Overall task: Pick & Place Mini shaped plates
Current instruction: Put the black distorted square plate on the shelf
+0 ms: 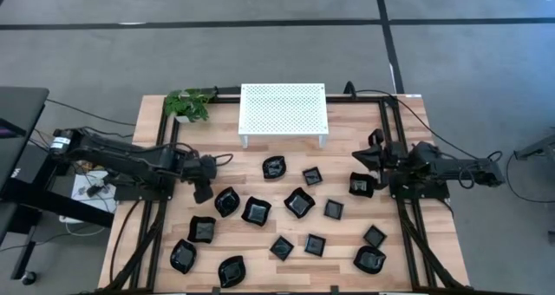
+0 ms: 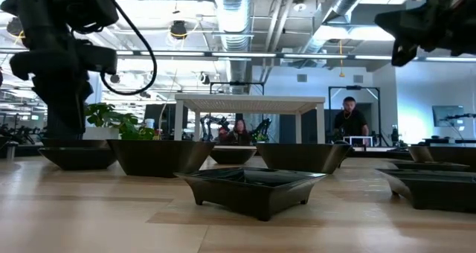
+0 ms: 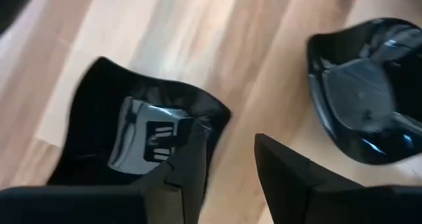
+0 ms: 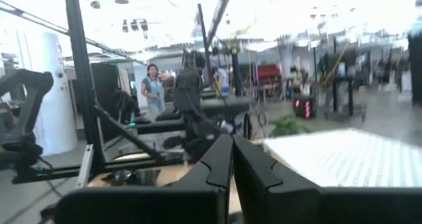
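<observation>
The mini shaped plates point(image 1: 301, 202) were spread over the wooden table point(image 1: 347, 243) in front of the white rack point(image 1: 284, 110). The left gripper point(image 1: 204, 193) was held partly open, empty, just above one plate. The right gripper point(image 1: 357, 159) was shut and empty.

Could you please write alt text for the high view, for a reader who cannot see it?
Fourteen mini shaped plates lie scattered on a wooden table below a white perforated rack. The left gripper hovers open by the leftmost plates; the right gripper waits shut at the right edge.
</observation>
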Available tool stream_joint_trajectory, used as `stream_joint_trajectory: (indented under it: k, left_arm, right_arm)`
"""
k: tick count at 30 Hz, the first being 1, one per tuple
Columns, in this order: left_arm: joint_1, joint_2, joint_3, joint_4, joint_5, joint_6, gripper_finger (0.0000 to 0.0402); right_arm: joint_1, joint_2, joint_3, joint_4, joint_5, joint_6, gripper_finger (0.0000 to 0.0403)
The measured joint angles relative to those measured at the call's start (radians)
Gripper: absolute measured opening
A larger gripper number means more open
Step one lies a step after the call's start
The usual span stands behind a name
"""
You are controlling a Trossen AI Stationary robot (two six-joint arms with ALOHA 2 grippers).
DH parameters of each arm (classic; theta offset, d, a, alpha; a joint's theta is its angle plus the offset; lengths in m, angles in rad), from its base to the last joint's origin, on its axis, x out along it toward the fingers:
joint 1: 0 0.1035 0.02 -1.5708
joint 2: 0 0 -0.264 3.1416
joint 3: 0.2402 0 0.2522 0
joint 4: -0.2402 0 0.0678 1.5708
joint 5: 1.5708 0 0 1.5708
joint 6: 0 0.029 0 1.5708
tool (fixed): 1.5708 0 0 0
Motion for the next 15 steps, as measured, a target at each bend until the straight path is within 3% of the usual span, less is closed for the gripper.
stream_joint_trajectory:
  k: [7, 11, 15]
  left_arm:
    - [0.006, 0.055, -0.045, 0.033, -0.035, -0.022, 0.0131]
    - [0.003, 0.117, -0.051, 0.069, -0.035, -0.021, 0.0131]
    - [0.004, 0.185, -0.053, 0.072, -0.064, -0.021, 0.0113]
  right_arm:
    - [0.0, 0.0, 0.0, 0.039, 0.0, -0.213, 0.0011]
    - [0.0, 0.002, 0.002, 0.109, 0.003, -0.233, 0.0015]
    - [0.0, 0.014, 0.037, 0.113, 0.0, -0.272, 0.0044]
